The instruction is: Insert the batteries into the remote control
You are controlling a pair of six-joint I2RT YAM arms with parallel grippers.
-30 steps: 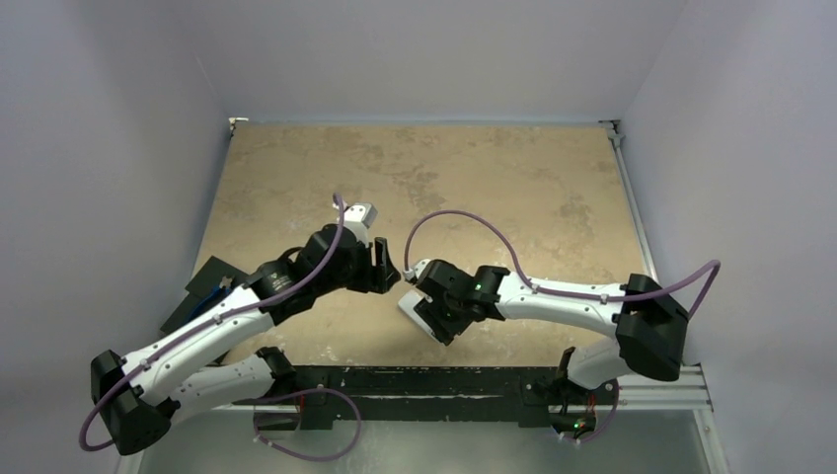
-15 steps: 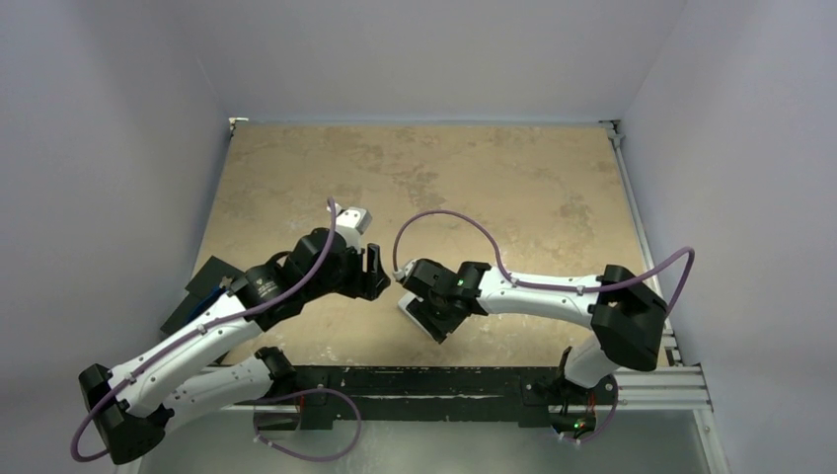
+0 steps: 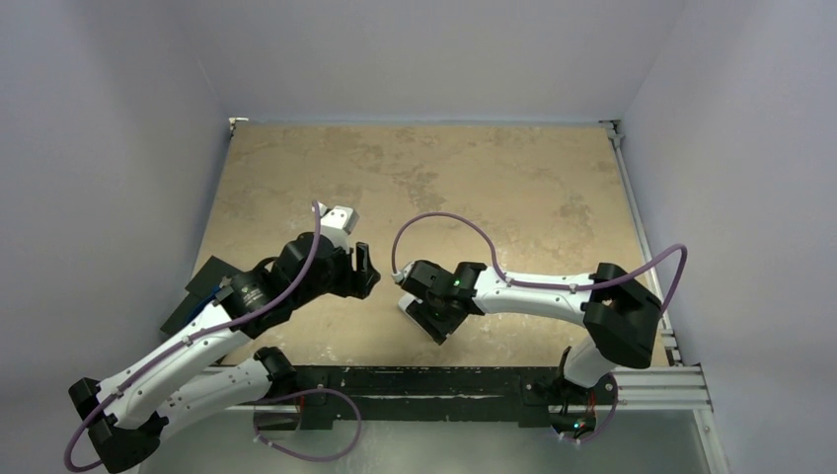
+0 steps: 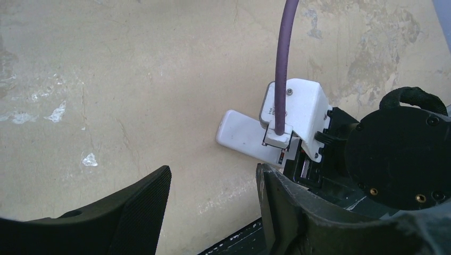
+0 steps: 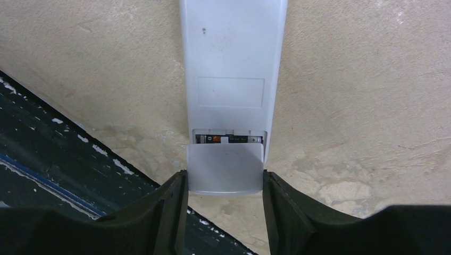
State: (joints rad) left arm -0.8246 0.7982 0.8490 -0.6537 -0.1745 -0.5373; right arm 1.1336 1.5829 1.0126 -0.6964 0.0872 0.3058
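Surface: a beige, mottled, stone-look tabletop (image 3: 474, 178).
Room: pale grey-lilac walls close it in on the far, left and right sides.
Near edge: a black rail (image 3: 444, 380) runs along it, where both arms are bolted.
Remote control: the remote control (image 5: 231, 64) lies flat with its plain white back up. It is near the middle of the near edge, with one end close to the rail.
Compartment: the battery cover (image 5: 225, 159) is slid partly out, leaving a narrow gap.
Contents: the batteries (image 5: 228, 139) show in that gap as a thin dark strip with orange and green marks.
Right gripper: the right gripper (image 5: 225, 178) has narrow jaws that sit against both sides of the cover.
Left gripper: the left gripper (image 4: 213, 175) is just left of the remote, with its jaws wide and nothing between them.
Left edge: a dark flat object with some blue (image 3: 197, 286) is partly hidden by the left arm.
Open room: beige surface stretches from the grippers to the far wall.
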